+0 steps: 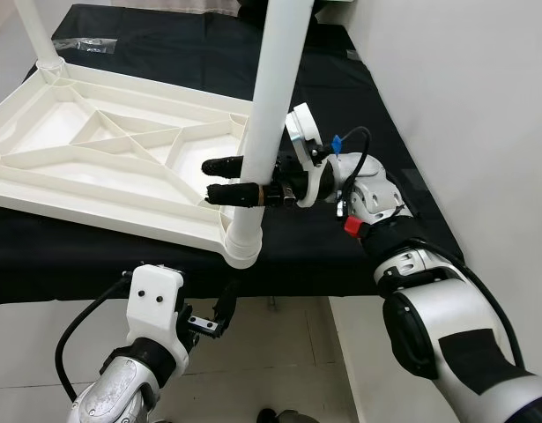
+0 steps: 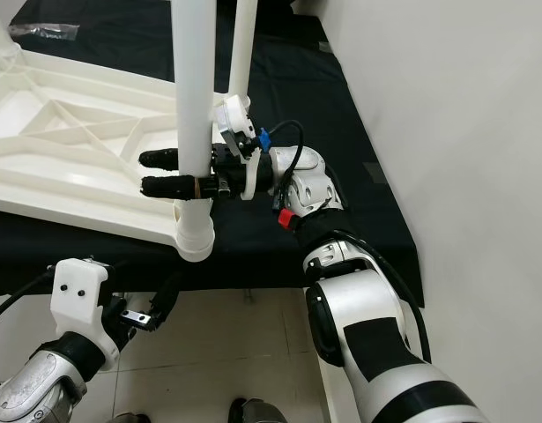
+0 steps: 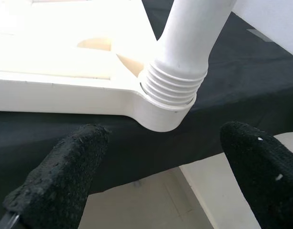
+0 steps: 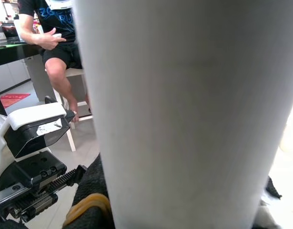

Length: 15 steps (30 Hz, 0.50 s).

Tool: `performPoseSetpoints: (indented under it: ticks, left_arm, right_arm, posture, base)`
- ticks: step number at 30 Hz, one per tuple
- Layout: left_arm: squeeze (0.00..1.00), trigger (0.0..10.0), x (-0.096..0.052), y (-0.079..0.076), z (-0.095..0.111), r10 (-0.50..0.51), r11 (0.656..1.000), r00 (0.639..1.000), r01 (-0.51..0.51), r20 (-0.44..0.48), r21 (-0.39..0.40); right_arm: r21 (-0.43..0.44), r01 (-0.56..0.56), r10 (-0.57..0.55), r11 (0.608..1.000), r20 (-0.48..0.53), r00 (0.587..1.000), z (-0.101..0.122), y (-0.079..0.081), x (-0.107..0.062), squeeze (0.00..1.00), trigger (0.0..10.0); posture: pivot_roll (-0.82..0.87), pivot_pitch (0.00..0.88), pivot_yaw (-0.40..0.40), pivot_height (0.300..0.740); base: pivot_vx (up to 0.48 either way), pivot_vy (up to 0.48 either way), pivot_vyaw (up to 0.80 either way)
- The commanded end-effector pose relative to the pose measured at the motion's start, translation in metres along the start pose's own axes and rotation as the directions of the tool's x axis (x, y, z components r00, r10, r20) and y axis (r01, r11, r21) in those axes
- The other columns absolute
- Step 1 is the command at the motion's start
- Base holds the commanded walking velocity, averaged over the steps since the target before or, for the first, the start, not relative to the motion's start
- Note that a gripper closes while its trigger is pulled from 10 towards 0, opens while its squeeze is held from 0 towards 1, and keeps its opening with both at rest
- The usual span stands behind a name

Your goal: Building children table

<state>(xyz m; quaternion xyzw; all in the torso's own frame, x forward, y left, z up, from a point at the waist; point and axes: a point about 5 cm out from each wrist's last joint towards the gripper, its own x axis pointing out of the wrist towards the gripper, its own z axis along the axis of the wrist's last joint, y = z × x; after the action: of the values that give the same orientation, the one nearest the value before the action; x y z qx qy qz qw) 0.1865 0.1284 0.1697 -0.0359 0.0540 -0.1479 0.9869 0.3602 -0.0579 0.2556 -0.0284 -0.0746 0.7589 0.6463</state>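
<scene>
Now right hand grips leg.

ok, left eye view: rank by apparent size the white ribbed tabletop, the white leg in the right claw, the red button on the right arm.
1. White ribbed plastic tabletop.
2. White round table leg held in the right claw; it's nearer the camera, so its looks are inflated.
3. Small red button.

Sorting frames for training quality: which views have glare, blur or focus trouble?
Left wrist view: the white plastic tabletop is blown out by glare, and the black fingers are soft. Right wrist view: the white round table leg is too close, a featureless blur. Both eye views are sharp and evenly lit.
</scene>
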Motion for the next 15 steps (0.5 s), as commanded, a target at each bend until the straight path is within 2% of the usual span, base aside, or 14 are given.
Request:
performPoseSetpoints:
  ticks: [1, 3, 5, 6, 7, 11, 14, 15]
  left_arm:
    - [0.00, 10.0, -0.002, 0.000, -0.001, 0.001, 1.000, 1.000, -0.001, -0.012, 0.012]
    - [0.00, 10.0, -0.002, 0.000, 0.000, 0.002, 1.000, 1.000, -0.001, -0.011, 0.014]
    - [0.00, 10.0, -0.002, 0.001, 0.001, 0.003, 1.000, 1.000, -0.003, -0.010, 0.017]
    - [0.00, 10.0, -0.002, 0.001, 0.001, 0.003, 1.000, 1.000, -0.003, -0.010, 0.017]
    - [0.00, 10.0, -0.002, 0.001, 0.001, 0.004, 1.000, 1.000, -0.004, -0.009, 0.018]
    - [0.00, 10.0, -0.002, 0.001, 0.002, 0.004, 1.000, 1.000, -0.004, -0.009, 0.020]
    - [0.00, 10.0, -0.002, 0.001, 0.002, 0.004, 1.000, 1.000, -0.004, -0.009, 0.020]
    - [0.00, 10.0, -0.002, 0.002, 0.001, 0.002, 1.000, 1.000, -0.002, -0.009, 0.023]
  right_arm:
    - [0.205, -0.058, 0.066, 0.977, -0.034, 0.997, -0.049, 0.016, 0.004, 0.00, 10.0]
    - [0.198, -0.044, 0.055, 0.979, -0.048, 0.997, -0.051, 0.015, 0.005, 0.00, 10.0]
    - [0.187, 0.058, -0.047, 0.981, -0.062, 0.997, -0.054, 0.011, 0.007, 0.00, 10.0]
    - [0.187, 0.058, -0.047, 0.981, -0.062, 0.997, -0.054, 0.011, 0.007, 0.00, 10.0]
    - [0.170, 0.103, -0.093, 0.980, -0.064, 0.994, -0.054, 0.009, 0.007, 0.00, 10.0]
    - [0.157, 0.165, -0.153, 0.974, -0.085, 0.985, -0.057, 0.007, 0.005, 0.00, 10.0]
    - [0.157, 0.165, -0.153, 0.974, -0.085, 0.985, -0.057, 0.007, 0.005, 0.00, 10.0]
    - [0.163, 0.235, -0.215, 0.958, -0.129, 0.968, -0.062, 0.005, 0.003, 0.00, 10.0]
  posture:
    - [0.20, 0.227, -0.149, 0.740]
    - [0.20, 0.227, -0.149, 0.740]
    - [0.21, 0.231, -0.148, 0.740]
    - [0.21, 0.231, -0.148, 0.740]
    - [0.21, 0.231, -0.146, 0.740]
    - [0.21, 0.231, -0.145, 0.740]
    - [0.21, 0.231, -0.145, 0.740]
    - [0.20, 0.227, -0.143, 0.740]
  base:
    - [0.000, 0.000, 0.00]
    - [0.000, 0.000, 0.00]
    - [0.000, 0.000, 0.00]
    - [0.000, 0.000, 0.00]
    - [0.000, 0.000, 0.00]
    - [0.000, 0.000, 0.00]
    - [0.000, 0.000, 0.00]
    - [0.000, 0.000, 0.00]
